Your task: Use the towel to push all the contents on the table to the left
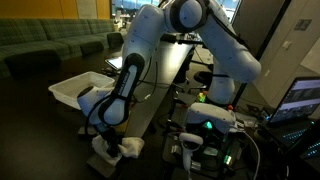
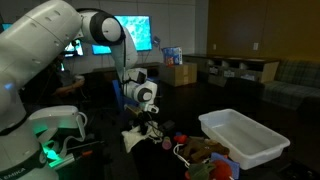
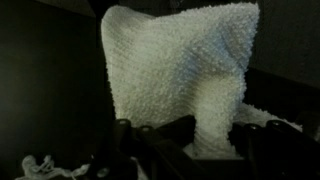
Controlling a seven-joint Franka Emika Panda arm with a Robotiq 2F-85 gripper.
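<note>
1. Towel (image 3: 175,70) fills most of the wrist view. It is white, soft and bumpy, and it stands up in a tall, crumpled heap.
2. One fold of the towel runs down to the dark pincer (image 3: 195,152) at the bottom of that view.
3. The pincer is squeezed together on that fold, so the cloth is clamped in it.
4. In an exterior view the pincer (image 1: 108,132) points down, and the towel (image 1: 112,148) bunches up right under it.
5. In an exterior view the towel (image 2: 133,138) is a pale lump on the dark, shiny table (image 2: 160,168), just below the pincer (image 2: 148,112).
6. The big white arm (image 2: 40,50) bends over and reaches down to that spot.
7. Red and orange toys (image 2: 205,155) lie in a small heap on the table, close to the towel. I cannot tell if they touch it.
8. The white tray (image 2: 250,152) sits just beside the toys, on the side away from the towel.
9. In an exterior view the white tray (image 1: 75,90) shows next to the low part of the arm (image 1: 215,50), and the toys are hidden there.
10. A small pale shape lies in the bottom corner of the wrist view. It is too blurry to name.
</note>
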